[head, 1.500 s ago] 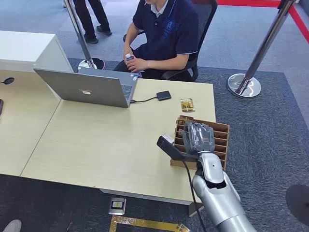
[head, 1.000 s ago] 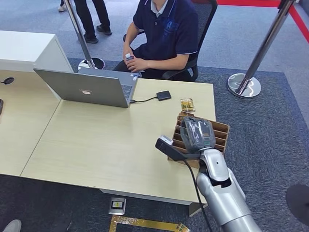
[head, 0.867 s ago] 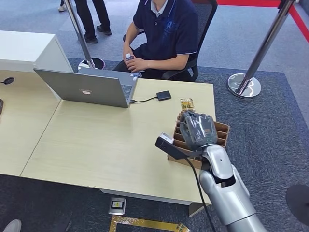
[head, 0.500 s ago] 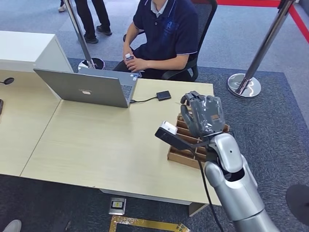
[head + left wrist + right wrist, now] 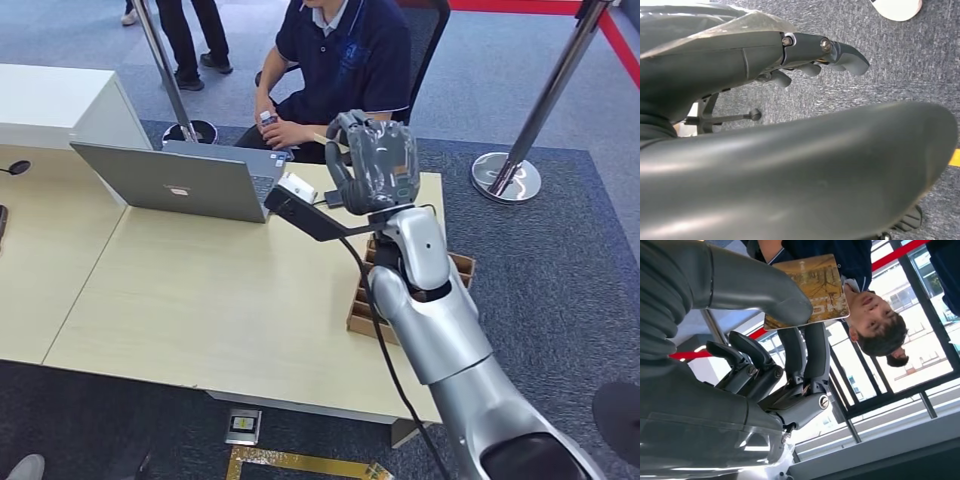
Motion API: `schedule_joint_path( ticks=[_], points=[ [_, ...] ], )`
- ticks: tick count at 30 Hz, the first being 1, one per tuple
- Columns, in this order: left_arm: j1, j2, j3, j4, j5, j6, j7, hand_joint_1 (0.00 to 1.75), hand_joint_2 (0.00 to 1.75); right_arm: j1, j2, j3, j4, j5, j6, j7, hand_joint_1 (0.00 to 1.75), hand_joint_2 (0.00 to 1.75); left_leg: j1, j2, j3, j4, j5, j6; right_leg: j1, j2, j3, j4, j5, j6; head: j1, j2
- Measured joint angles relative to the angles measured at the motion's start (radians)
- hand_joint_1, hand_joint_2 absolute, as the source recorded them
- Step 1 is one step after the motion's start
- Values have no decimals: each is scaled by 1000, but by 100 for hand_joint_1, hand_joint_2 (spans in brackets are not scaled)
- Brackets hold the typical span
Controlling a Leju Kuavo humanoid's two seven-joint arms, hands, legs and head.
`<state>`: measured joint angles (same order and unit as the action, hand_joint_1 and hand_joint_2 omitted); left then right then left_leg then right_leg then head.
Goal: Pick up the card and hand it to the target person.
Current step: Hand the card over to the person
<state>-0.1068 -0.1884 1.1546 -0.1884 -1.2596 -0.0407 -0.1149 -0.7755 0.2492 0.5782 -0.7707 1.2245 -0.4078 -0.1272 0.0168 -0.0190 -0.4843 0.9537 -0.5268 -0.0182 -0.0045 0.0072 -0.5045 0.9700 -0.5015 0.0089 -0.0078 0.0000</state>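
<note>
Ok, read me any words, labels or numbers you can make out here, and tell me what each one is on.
None can be read.
Card held by the right hand: large letters, turned and partly covered by the thumb, unreadable.
Laptop lid: small logo, no text.
Person's shirt: faint chest print, too blurred.

Faint large letters on the card [image 5: 810,287] pinched in the right hand [image 5: 753,365], turned sideways, not legible. Logo on the laptop [image 5: 180,190] lid, no readable text. Nothing else readable.
</note>
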Motion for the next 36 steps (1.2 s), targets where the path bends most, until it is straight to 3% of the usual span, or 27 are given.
schedule_joint_path(
  ticks=[6,12,36],
  points=[
    [-1,0,-3,0,-4,0,3,0,0,-82,50,-21,165,3,-47,19,175,175,0,0,0,0,0,0,0,0,0,0,0,0,0,0],
    [0,0,-5,0,-3,1,3,0,0,-110,64,-37,251,0,-63,19,175,175,0,0,0,0,0,0,0,0,0,0,0,0,0,0],
    [5,1,-4,0,13,4,-1,0,0,-117,83,-50,337,24,-58,20,175,175,0,0,0,0,0,0,0,0,0,0,0,0,0,0]
  ],
)
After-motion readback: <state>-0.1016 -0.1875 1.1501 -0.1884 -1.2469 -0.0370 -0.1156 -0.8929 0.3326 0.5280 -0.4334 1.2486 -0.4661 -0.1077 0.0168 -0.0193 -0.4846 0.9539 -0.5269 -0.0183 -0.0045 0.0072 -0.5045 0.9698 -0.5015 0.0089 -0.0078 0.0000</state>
